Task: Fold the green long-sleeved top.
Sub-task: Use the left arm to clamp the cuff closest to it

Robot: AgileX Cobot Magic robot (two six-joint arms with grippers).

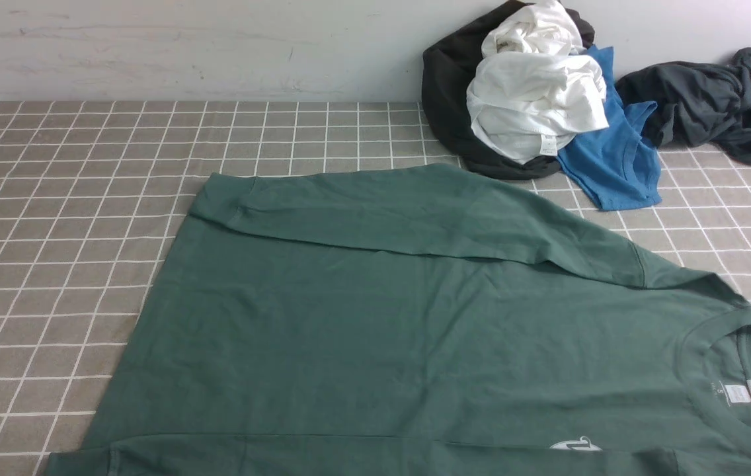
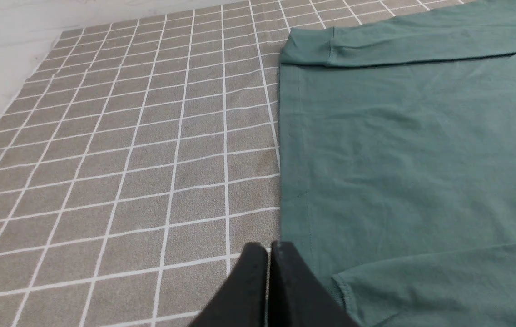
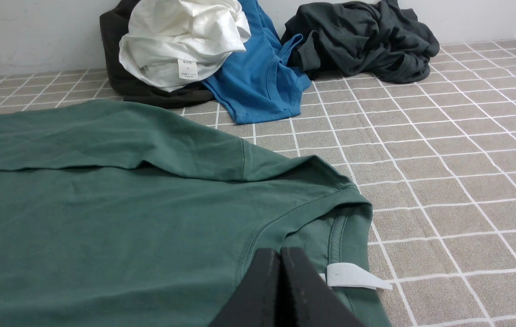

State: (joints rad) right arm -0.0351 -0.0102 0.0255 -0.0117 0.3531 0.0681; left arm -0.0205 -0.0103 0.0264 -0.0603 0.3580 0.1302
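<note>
Only up front shows the chest print (image 1: pixel 576 444).

The desk (image 1: pixel 71 264) has a grey-brown top with a white grid. The green long-sleeved top (image 1: pixel 349 344) lies spread across its centre toward six o'clock, sleeves folded onto the body. At one o'clock lie a black garment (image 1: pixel 445 86) with white garments (image 1: pixel 534 99) on it and a blue garment (image 1: pixel 623 158) against them; beyond, a dark charcoal-grey garment (image 1: pixel 706 99).
</note>
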